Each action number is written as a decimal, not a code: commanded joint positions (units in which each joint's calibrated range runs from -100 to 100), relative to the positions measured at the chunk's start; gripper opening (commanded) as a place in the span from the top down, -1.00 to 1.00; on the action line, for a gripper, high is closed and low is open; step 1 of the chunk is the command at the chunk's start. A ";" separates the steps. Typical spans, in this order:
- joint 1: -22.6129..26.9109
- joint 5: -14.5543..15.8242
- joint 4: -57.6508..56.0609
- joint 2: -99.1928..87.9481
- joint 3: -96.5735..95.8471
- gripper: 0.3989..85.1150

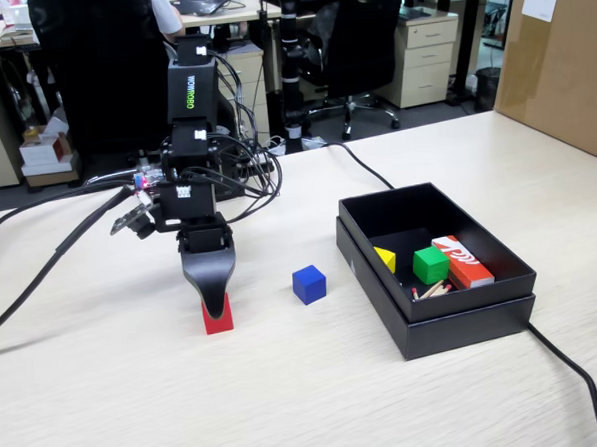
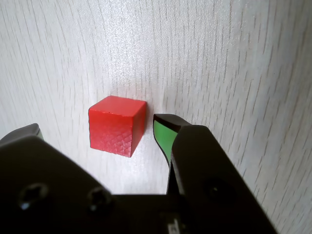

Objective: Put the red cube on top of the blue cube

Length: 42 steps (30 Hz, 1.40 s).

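Observation:
The red cube [image 1: 219, 319] sits on the pale wood table, left of the blue cube [image 1: 309, 284], which stands free a short way from the black box. My gripper [image 1: 216, 304] hangs straight down over the red cube. In the wrist view the red cube [image 2: 117, 125] lies between my two open jaws, with my gripper [image 2: 97, 127] around it. The green-padded right fingertip [image 2: 163, 134] is just beside the cube's right face; the left fingertip [image 2: 27, 132] stands well clear. Nothing is gripped.
An open black box [image 1: 453, 310] at the right holds a green cube [image 1: 430, 265], a yellow piece [image 1: 385, 259], a red-orange and white box [image 1: 463, 260] and small sticks. Black cables [image 1: 50, 259] run across the table at left and past the box. A cardboard box [image 1: 561, 65] stands at far right.

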 commanded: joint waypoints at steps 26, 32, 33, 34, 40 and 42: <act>-0.20 0.34 0.01 3.78 2.68 0.09; -0.10 0.20 0.01 4.01 2.41 0.34; -0.05 0.15 0.01 4.01 2.14 0.34; 0.00 0.10 0.01 4.01 1.86 0.34; -0.20 0.54 1.48 3.43 2.41 0.99; -0.24 0.54 1.48 3.09 2.41 0.99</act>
